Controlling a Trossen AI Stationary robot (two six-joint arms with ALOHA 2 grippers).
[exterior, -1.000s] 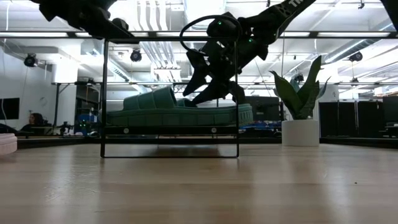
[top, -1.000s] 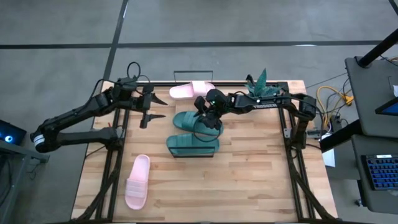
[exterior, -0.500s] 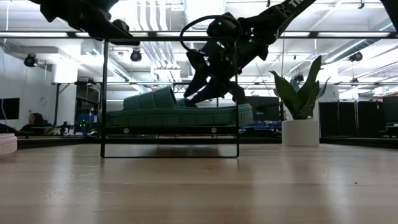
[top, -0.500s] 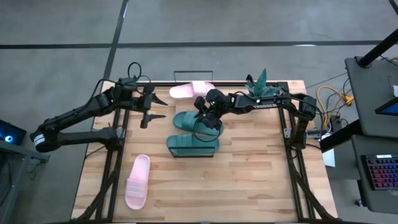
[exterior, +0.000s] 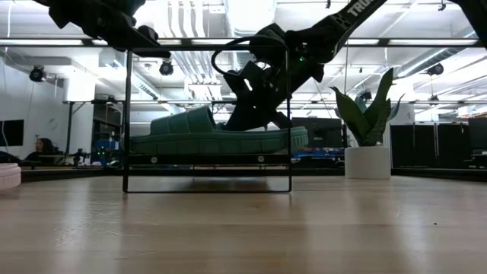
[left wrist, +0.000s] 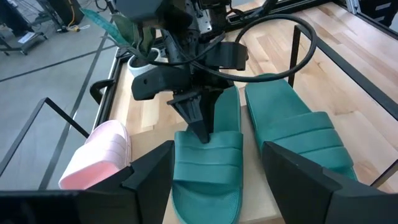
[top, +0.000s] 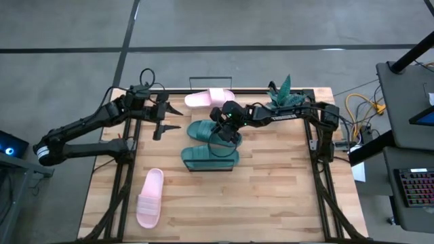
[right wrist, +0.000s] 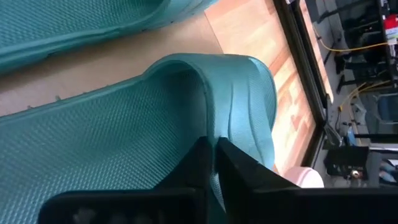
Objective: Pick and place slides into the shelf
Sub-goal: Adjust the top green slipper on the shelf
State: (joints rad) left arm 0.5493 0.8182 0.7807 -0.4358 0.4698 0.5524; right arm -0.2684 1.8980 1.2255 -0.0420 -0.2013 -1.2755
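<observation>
On the shelf, right claw (top: pixel 224 133) pinches teal slide (top: pixel 205 131).

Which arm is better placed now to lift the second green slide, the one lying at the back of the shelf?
The right: the right gripper is already down on that teal slide, fingers shut at its strap. The left gripper hangs open, apart from it.

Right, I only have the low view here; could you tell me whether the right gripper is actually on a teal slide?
Observer: Yes, the right gripper has its shut tips on the strap of the teal slide lying on the shelf.
Operator: Thank you, and is the shelf occupied?
Observer: The other teal slide lies on the shelf.
Operator: Where is the left gripper?
Observer: The left gripper hangs open near the table's back left.
</observation>
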